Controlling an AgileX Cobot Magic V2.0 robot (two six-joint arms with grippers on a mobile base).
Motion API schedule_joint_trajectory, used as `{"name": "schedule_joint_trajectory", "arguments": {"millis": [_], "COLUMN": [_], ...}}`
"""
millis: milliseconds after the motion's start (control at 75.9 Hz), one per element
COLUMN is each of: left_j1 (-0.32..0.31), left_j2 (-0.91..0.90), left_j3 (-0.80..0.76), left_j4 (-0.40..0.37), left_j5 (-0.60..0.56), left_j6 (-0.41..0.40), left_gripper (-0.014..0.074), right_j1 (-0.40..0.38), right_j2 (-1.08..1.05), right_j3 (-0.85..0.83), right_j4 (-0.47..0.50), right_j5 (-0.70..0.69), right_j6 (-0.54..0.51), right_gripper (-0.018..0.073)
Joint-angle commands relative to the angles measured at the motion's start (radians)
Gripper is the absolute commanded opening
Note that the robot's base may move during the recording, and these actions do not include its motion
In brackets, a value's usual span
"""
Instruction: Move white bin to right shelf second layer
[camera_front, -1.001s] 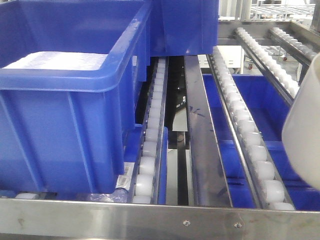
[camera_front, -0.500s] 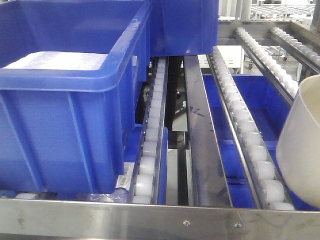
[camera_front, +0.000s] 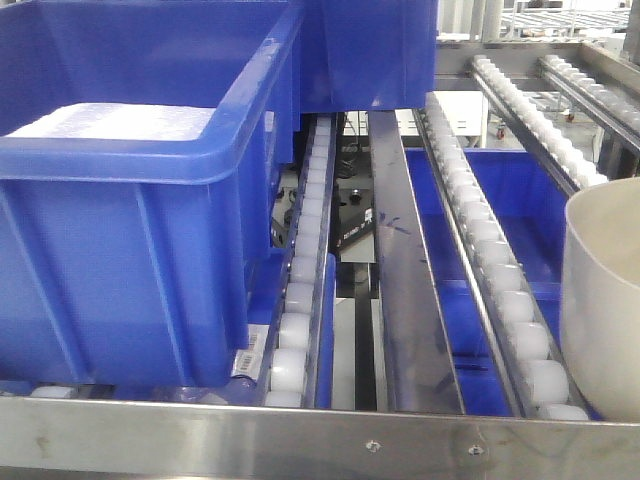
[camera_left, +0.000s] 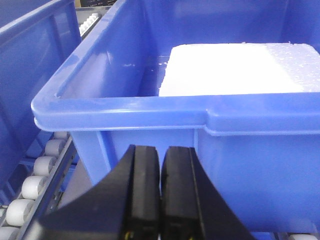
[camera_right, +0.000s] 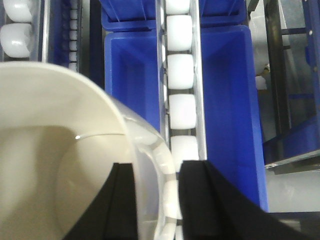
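Observation:
The white bin (camera_front: 605, 300) stands at the right edge of the front view, upright, its base down by a roller rail (camera_front: 500, 290) of the right shelf second layer, behind the steel front lip (camera_front: 300, 435). In the right wrist view my right gripper (camera_right: 157, 200) straddles the white bin's (camera_right: 55, 165) wall, one finger inside and one outside, shut on it. A roller rail (camera_right: 181, 75) runs just beyond the bin. My left gripper (camera_left: 161, 165) is shut and empty, close to the front wall of a blue crate (camera_left: 150, 107).
A large blue crate (camera_front: 120, 250) holding a white foam slab fills the left of the rack. Another blue crate (camera_front: 375, 50) stands behind it. Blue crates (camera_right: 227, 100) lie on the level below the rails. A dark steel divider (camera_front: 405, 300) runs between the roller rails.
The white bin has come down and leftward into view and turned from tilted to upright, so its mouth rim now shows. The left gripper's side is unchanged.

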Motion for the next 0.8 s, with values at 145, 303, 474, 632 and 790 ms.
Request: {"name": "schedule_joint_trajectory", "arguments": {"millis": [145, 303, 474, 632, 790], "left_j1": [-0.003, -0.003, -0.003, -0.003, -0.003], "left_j2": [-0.014, -0.014, -0.014, -0.014, -0.014], "left_j3": [0.037, 0.037, 0.037, 0.037, 0.037], "left_j4": [0.000, 0.000, 0.000, 0.000, 0.000], "left_j5": [-0.087, -0.087, -0.087, -0.087, -0.087], "left_j6": [-0.005, -0.005, -0.005, -0.005, -0.005], "left_gripper": [0.0085, 0.0085, 0.0085, 0.0085, 0.0085], "right_j1": [0.000, 0.000, 0.000, 0.000, 0.000], "right_j2": [-0.018, -0.041, -0.140, -0.250, -0.402], "right_j3": [-0.103, -0.165, -0.193, -0.180, -0.106], "right_j4": [0.005, 0.005, 0.005, 0.005, 0.005], "right_j5": [-0.026, 0.048, 0.101, 0.174, 0.169], "right_j6": [0.000, 0.000, 0.000, 0.000, 0.000], "right_gripper": [0.0358, 0.0356, 0.0285, 0.0063, 0.0056]}}
